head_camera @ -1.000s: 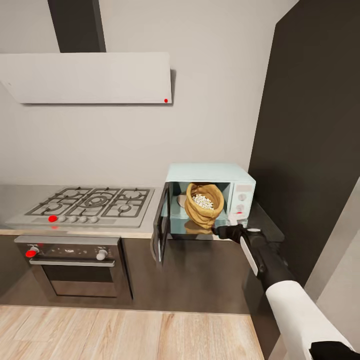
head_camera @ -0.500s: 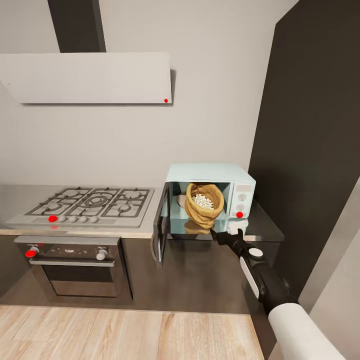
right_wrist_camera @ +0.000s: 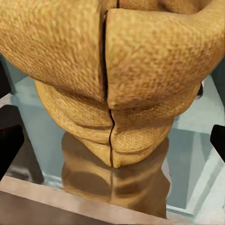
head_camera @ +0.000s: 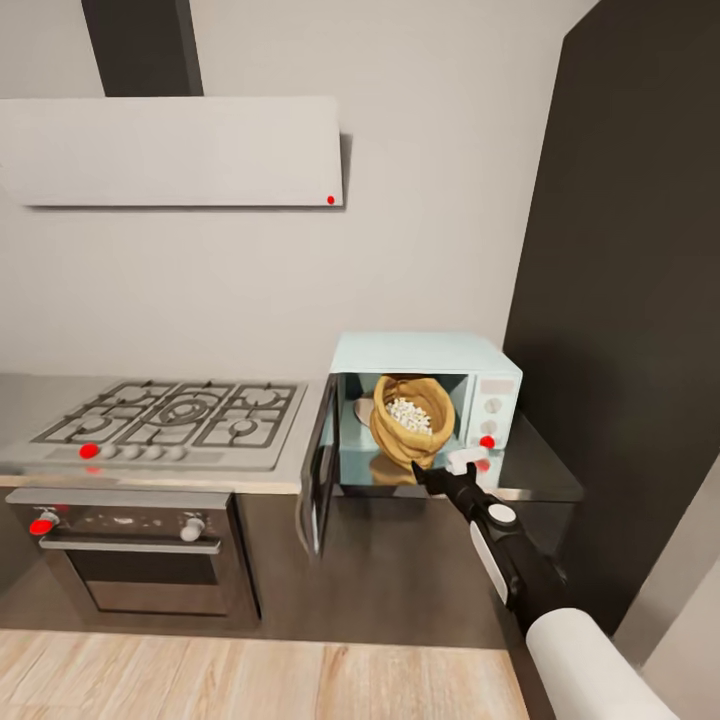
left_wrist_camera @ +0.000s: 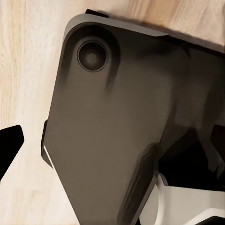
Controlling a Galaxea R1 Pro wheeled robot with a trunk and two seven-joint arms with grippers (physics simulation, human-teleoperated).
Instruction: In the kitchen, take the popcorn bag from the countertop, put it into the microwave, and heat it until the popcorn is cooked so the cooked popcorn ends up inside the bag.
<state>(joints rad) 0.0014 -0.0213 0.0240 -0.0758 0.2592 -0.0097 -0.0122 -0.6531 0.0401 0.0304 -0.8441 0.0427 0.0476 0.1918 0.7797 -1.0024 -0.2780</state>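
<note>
Inside microwave (head_camera: pixel 428 352) — popcorn bag (head_camera: pixel 408 430) | right tool (head_camera: pixel 422 473) — spread, just before bag

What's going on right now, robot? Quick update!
Right gripper open, at the microwave mouth. Popcorn bag inside, tilted, popcorn showing. Door open; nothing blocking.

The popcorn bag (head_camera: pixel 405 420) looked like coarse, matt burlap cloth, rough-woven and creased in thick folds. The microwave (head_camera: pixel 428 352) had a smooth pale mint shell with a soft sheen, and the worktop in front of it was glossy enough to mirror the bag. The worktop (head_camera: pixel 545 470) was grey, steel-like and reflective. The gas hob (head_camera: pixel 165 425) showed brushed metal under matt black grates. The floor (head_camera: pixel 250 675) was pale wood with visible grain. The right gripper (head_camera: pixel 432 477) appeared matt black, like plastic.
</note>
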